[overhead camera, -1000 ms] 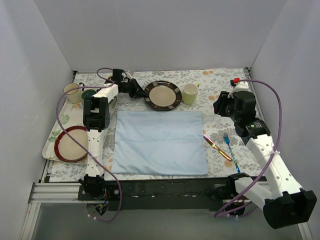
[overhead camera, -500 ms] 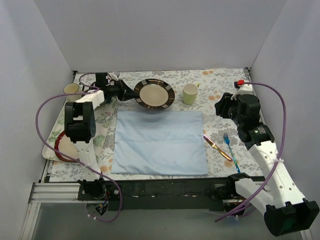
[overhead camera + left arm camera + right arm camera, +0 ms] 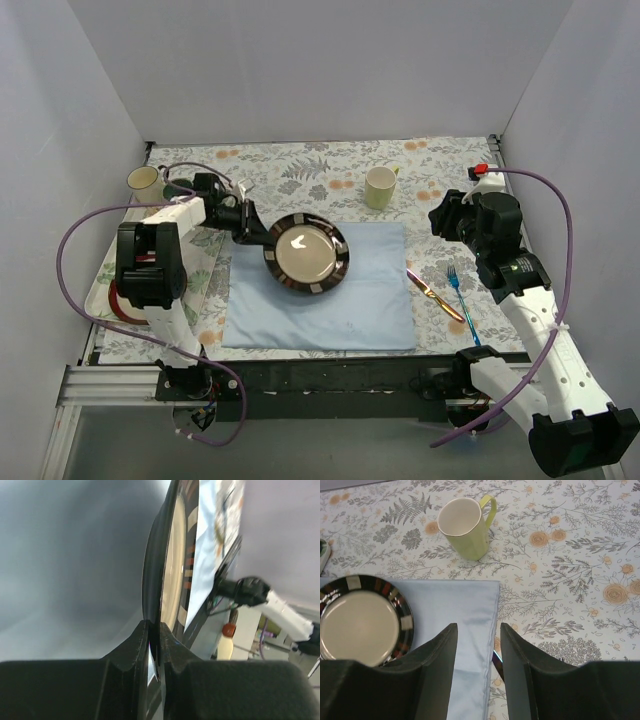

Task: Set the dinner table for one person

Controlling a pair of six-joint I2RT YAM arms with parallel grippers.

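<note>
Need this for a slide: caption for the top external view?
Left pincer holds dark-rimmed plate by its edge over light-blue mat.

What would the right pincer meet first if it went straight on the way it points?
Probably the light-blue mat, near its right edge: the right pincer aims down at it. The mug and plate lie off that line. Depth is unclear.

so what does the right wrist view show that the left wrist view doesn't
Only the right wrist view shows the open right end effector, a clear look at the green mug, and the dark-rimmed plate face-on. Only the left wrist view shows the left end effector shut on that plate's rim, seen edge-on, and the right arm far off. Both show the plate, the light-blue mat and the dinner table.
</note>
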